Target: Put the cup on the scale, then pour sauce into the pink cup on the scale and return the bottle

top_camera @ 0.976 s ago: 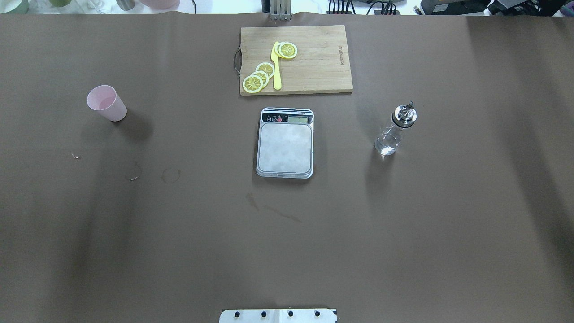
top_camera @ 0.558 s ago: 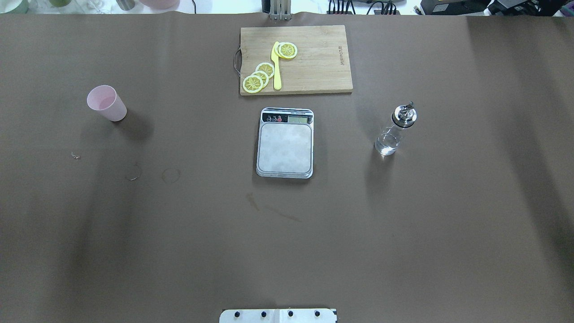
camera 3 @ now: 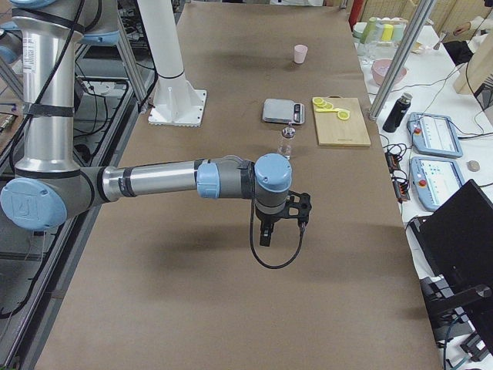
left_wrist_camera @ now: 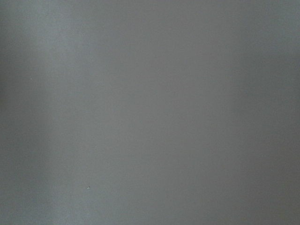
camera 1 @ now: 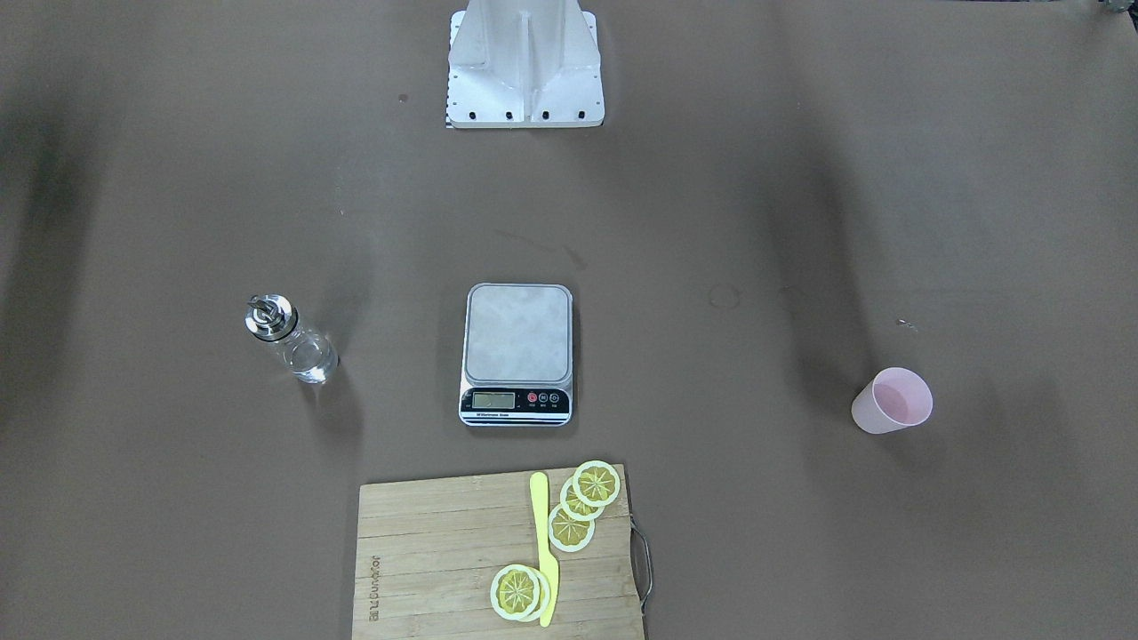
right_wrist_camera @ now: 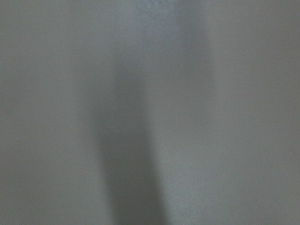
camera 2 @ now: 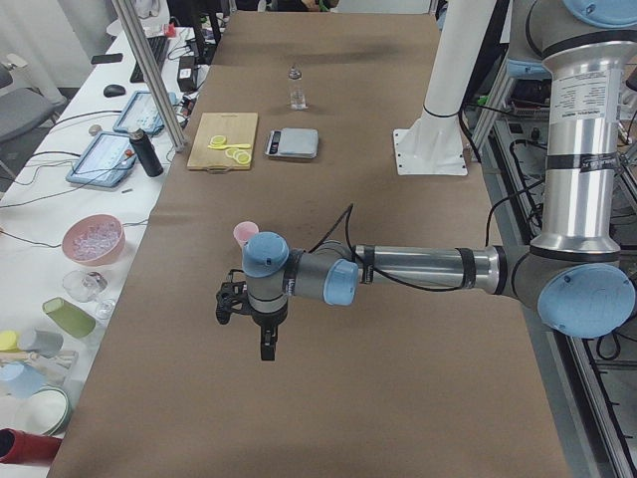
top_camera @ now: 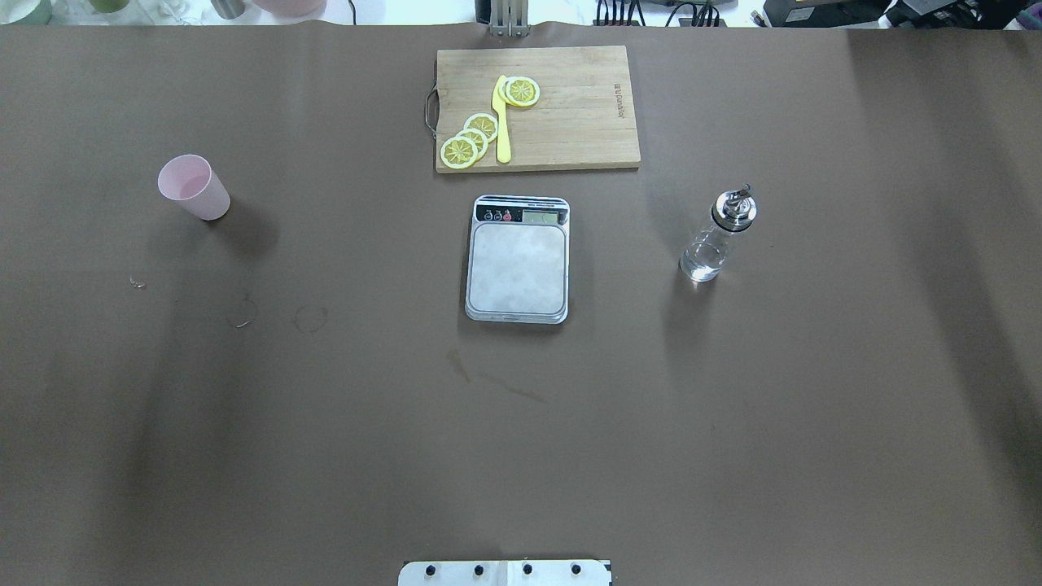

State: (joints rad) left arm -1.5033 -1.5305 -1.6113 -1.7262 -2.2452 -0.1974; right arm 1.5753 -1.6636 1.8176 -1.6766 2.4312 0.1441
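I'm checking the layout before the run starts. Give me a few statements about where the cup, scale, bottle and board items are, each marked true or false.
1. The cup stands on the scale. False: it stands on the table on the robot's left, apart from the scale, whose platform is bare.
2. The bottle stands upright on the robot's right of the scale. True.
3. The scale's display end points toward the cutting board. True.
4. The lemon slices lie on the scale. False: they lie on the cutting board, beside a yellow knife.
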